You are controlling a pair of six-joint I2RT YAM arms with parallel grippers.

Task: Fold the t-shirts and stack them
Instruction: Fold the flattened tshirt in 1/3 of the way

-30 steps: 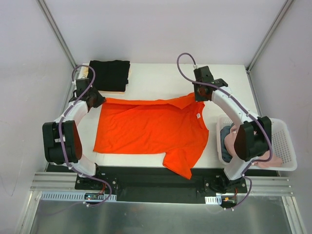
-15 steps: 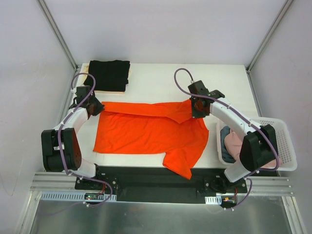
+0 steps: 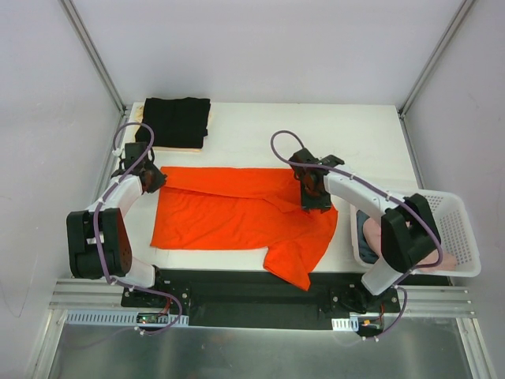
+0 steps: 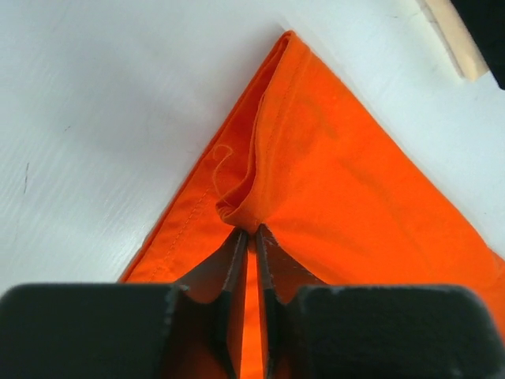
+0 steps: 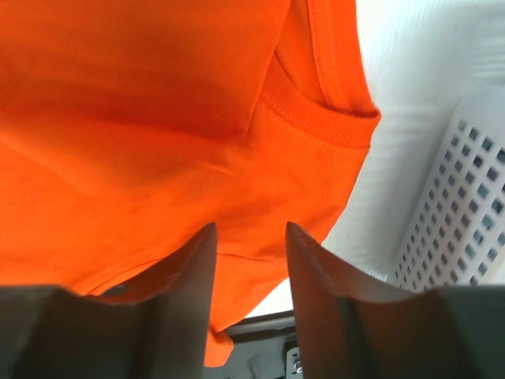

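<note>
one orange tee: corner in l gripper (r gripper above)

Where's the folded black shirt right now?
Top view: the black t-shirt lies folded at the far-left corner of the table, just beyond the orange t-shirt.

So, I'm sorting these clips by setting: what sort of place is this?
Probably a lab test cell rather than a home: plain white enclosure walls held by metal frame posts, and a white table where an orange t-shirt lies spread out.
</note>
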